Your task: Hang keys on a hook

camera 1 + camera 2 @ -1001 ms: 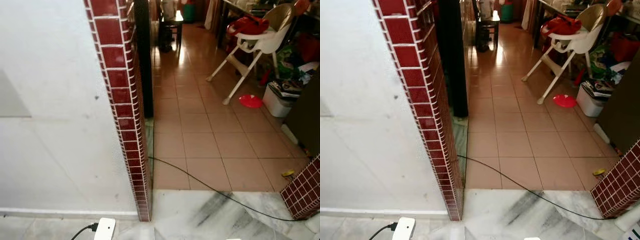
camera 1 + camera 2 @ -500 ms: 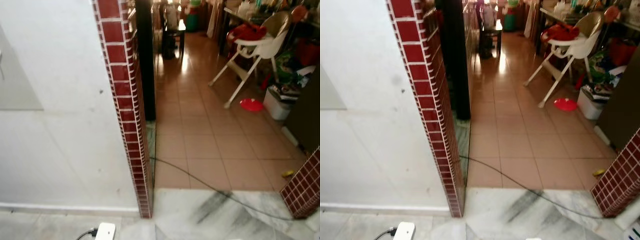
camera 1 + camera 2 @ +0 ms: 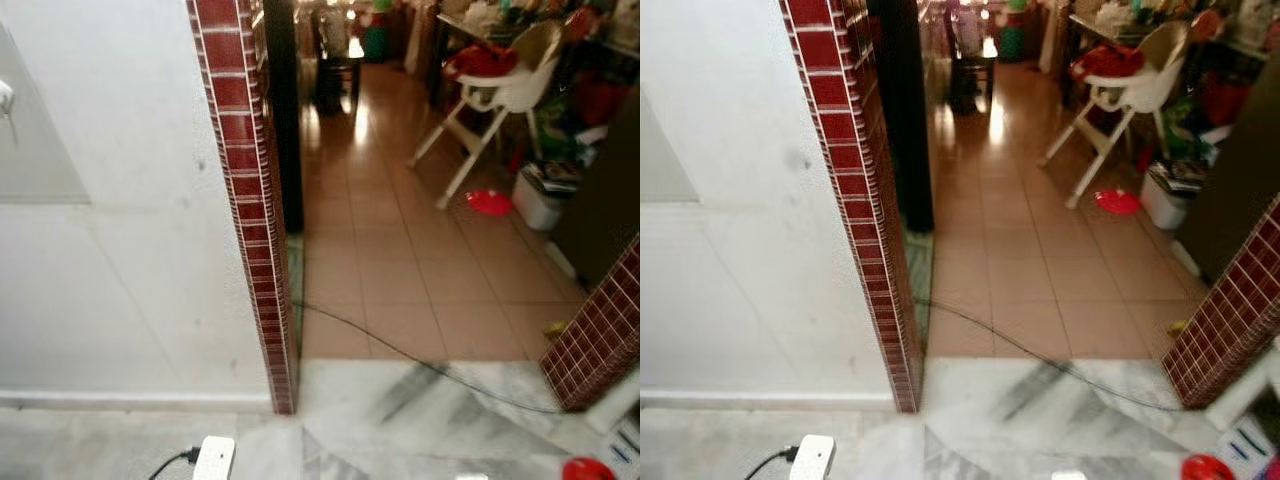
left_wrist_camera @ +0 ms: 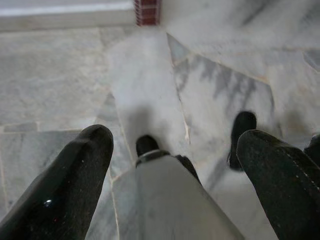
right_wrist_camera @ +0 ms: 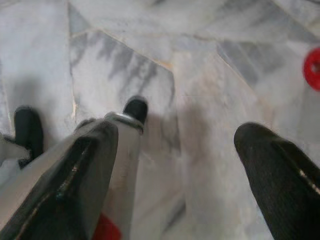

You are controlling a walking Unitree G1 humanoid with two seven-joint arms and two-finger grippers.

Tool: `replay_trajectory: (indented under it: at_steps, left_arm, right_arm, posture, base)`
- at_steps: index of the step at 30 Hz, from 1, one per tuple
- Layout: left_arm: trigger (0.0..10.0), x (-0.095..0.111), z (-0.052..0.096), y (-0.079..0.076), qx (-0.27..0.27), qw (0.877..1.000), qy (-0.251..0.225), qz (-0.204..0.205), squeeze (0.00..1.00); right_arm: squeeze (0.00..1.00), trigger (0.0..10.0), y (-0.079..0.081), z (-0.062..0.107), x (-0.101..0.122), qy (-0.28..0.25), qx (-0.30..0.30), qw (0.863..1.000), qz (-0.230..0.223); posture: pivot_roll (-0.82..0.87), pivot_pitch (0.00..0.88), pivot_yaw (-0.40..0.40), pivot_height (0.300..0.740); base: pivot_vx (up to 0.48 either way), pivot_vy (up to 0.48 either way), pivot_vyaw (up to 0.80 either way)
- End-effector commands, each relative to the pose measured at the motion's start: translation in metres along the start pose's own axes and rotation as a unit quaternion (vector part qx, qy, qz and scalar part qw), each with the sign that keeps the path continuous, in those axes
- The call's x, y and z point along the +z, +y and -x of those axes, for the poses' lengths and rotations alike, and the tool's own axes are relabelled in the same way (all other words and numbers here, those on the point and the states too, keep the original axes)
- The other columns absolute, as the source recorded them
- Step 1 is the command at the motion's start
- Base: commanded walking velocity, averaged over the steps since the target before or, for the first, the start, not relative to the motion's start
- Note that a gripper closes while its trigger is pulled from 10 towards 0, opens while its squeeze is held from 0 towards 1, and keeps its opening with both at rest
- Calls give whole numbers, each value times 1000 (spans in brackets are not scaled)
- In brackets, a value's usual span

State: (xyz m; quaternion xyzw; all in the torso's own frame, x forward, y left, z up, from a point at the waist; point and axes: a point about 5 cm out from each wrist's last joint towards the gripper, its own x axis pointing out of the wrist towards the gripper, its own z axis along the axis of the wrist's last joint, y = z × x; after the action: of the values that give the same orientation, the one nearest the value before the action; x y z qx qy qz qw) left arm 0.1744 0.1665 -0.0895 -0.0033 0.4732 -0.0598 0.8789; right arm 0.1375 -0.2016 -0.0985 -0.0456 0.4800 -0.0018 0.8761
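left gripper (image 4: 175,150): fingers spread, empty, over marble floor (image 4: 60,75). right gripper (image 5: 175,150): fingers spread, empty. brick pillar (image 3: 245,190); cable (image 3: 400,355) across tiles.

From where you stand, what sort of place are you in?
Most likely a lived-in family home, at a doorway into a tiled room: a child's high chair, a red-tiled wall edge, and a black cable trailing across the floor.
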Motion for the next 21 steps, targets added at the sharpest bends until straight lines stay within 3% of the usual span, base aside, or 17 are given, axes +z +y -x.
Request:
replay_trajectory:
  at_steps: [1, 21]
  left_arm:
    - [10000, 1, 0, 3, 7, 1000, -2, 3, 0]
    - [10000, 1, 0, 4, 9, 1000, -3, 5, 0]
  right_arm:
    - [0, 10000, 6, 1, -8, 17, 9, 1000, -1]
    - [0, 10000, 6, 1, -8, 17, 11, 1000, -2]
  posture:
    - [-26, 0, 28, 740]
    - [-23, 0, 28, 740]
  base:
    - [-270, 0, 0]
    - [-265, 0, 0]
